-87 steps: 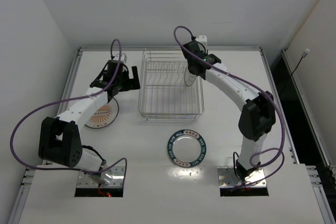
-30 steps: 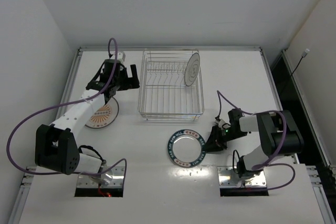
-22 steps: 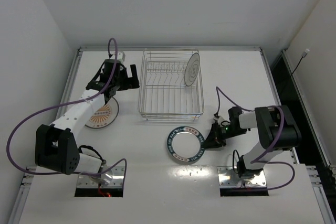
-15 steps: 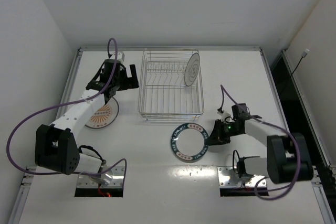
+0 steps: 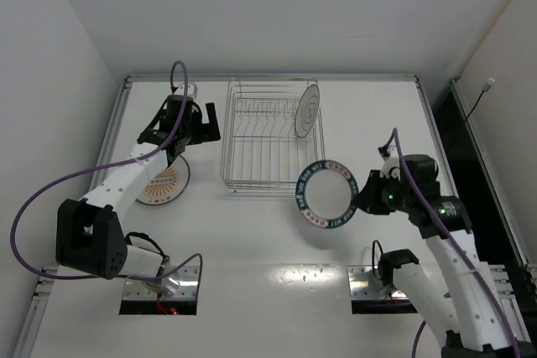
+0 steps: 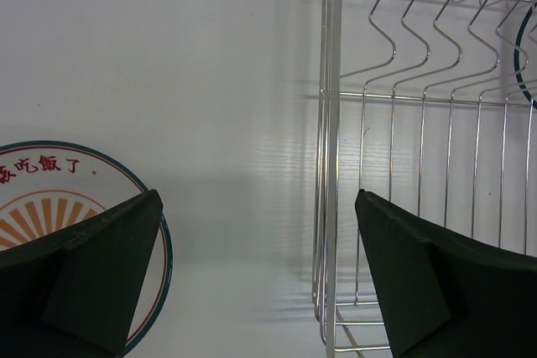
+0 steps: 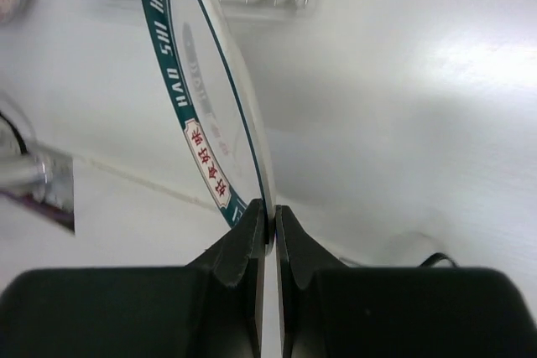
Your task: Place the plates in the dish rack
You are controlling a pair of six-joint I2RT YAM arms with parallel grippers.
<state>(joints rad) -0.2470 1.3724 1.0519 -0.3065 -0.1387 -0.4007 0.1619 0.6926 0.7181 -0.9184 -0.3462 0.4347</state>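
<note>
Top, left-wrist and right-wrist views of the plate-loading bench. The dish rack [image 5: 228,136] stands at 12 o'clock on the white table [image 5: 252,241]. In the rack's 2 o'clock corner the white-grey plate [image 5: 308,110] is on edge between the tines. The right gripper [image 5: 359,199] has its fingers pressed together on the rim of the blue-rimmed plate [image 5: 327,193], pinching it at the plate's 3 o'clock edge. This plate is held tilted on edge above the table, its face turned towards the overhead camera, just off the rack's near right corner at about 5 o'clock from the rack. In the right-wrist view the two fingertips [image 7: 252,224] clamp the thin rim from both sides, and the plate's patterned band runs away towards 11 o'clock. The left gripper [image 5: 195,123] hangs with its fingers spread wide and nothing between them, at 9 o'clock from the rack and near its left wall. Below it, the orange-striped plate [image 5: 164,182] lies flat on the table; the left-wrist view shows part of it under the left finger [image 6: 101,266], apart from the rack's corner post.
</note>
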